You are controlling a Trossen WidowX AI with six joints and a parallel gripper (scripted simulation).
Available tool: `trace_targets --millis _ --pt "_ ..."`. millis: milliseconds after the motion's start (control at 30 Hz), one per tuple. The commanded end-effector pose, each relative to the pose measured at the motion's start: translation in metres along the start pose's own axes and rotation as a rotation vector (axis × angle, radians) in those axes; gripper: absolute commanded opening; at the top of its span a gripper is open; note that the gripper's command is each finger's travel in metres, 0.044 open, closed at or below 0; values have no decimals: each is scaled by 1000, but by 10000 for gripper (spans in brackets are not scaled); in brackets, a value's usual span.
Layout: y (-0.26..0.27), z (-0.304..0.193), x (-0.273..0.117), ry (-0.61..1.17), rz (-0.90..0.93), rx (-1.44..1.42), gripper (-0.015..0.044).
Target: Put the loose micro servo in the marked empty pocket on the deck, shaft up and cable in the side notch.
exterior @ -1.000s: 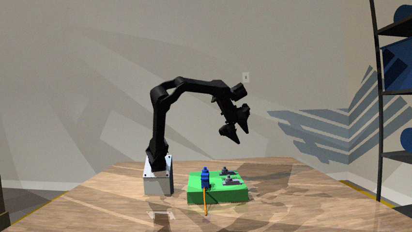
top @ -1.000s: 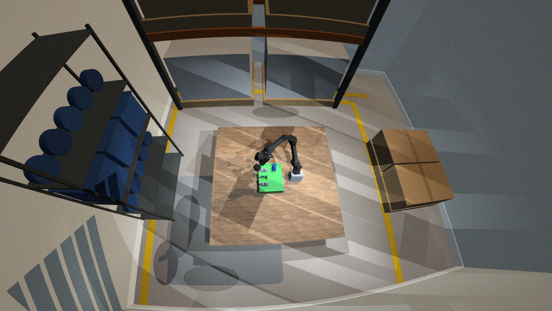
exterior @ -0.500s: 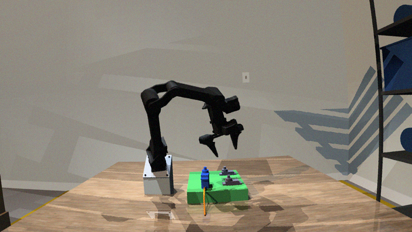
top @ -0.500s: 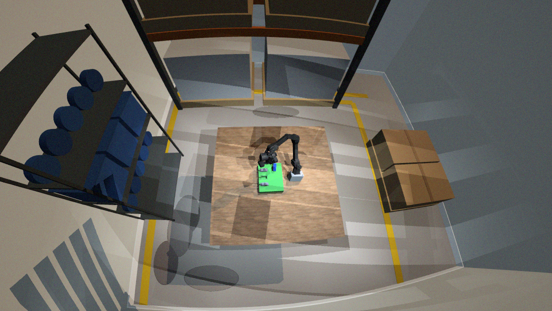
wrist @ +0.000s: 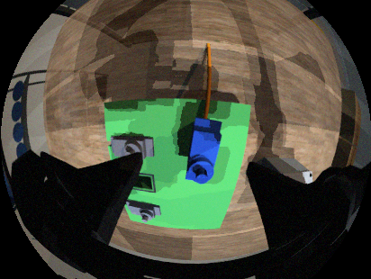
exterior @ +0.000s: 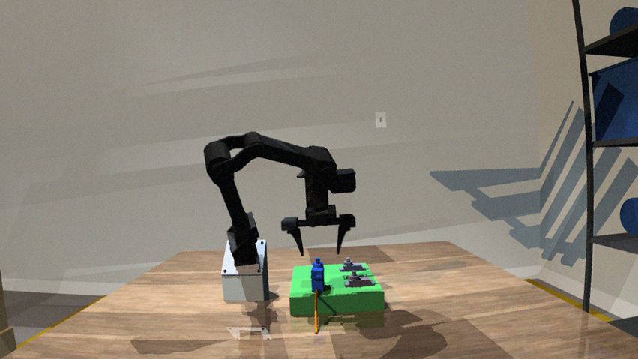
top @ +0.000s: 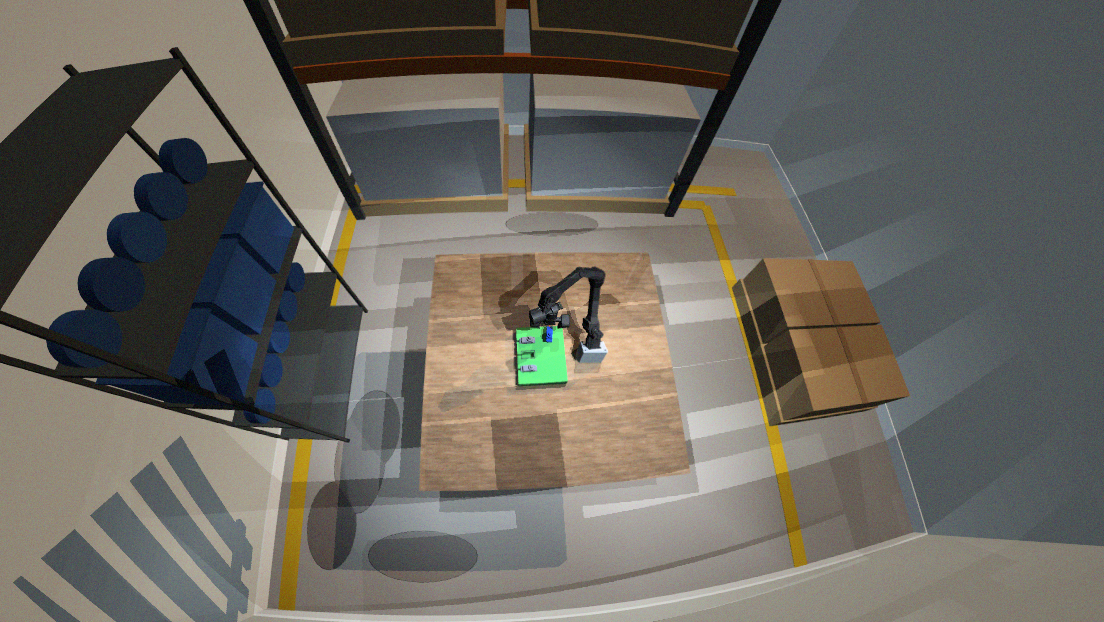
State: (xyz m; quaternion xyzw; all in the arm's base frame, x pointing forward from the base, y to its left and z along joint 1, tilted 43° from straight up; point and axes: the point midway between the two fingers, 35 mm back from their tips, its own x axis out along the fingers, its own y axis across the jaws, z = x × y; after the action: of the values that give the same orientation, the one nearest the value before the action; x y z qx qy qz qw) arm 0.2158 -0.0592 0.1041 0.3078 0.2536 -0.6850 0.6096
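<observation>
The loose blue micro servo [top: 549,334] [exterior: 317,276] [wrist: 204,146] stands on the green deck [top: 550,373] [exterior: 356,301] [wrist: 194,211], with its output shaft pointing up. Its orange cable [exterior: 316,312] [wrist: 208,85] runs out past the deck edge. The marked pocket [wrist: 145,182] is empty, between two fitted grey servos [top: 527,339] [top: 528,368] [wrist: 146,211]; the left finger partly covers it in the wrist view. My gripper [exterior: 319,254] [wrist: 197,164] is open and points down above the blue servo, with a finger on either side of it in the wrist view. Nothing is between the fingers.
The arm's pale base block [top: 592,353] [exterior: 245,287] stands on the wooden table [top: 618,417] [exterior: 456,349] beside the deck. Cardboard boxes [top: 834,332] and a shelf rack with blue bins [top: 224,285] are beyond the table.
</observation>
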Motion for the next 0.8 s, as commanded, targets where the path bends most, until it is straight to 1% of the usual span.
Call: trace_targets --millis 0,133,333,767 --pt "-9 3 2 -2 -20 55 440" --pt "-9 3 5 -2 -20 55 440" --pt "-10 3 27 -3 -19 56 440" --pt "-10 3 42 -3 -19 56 440"
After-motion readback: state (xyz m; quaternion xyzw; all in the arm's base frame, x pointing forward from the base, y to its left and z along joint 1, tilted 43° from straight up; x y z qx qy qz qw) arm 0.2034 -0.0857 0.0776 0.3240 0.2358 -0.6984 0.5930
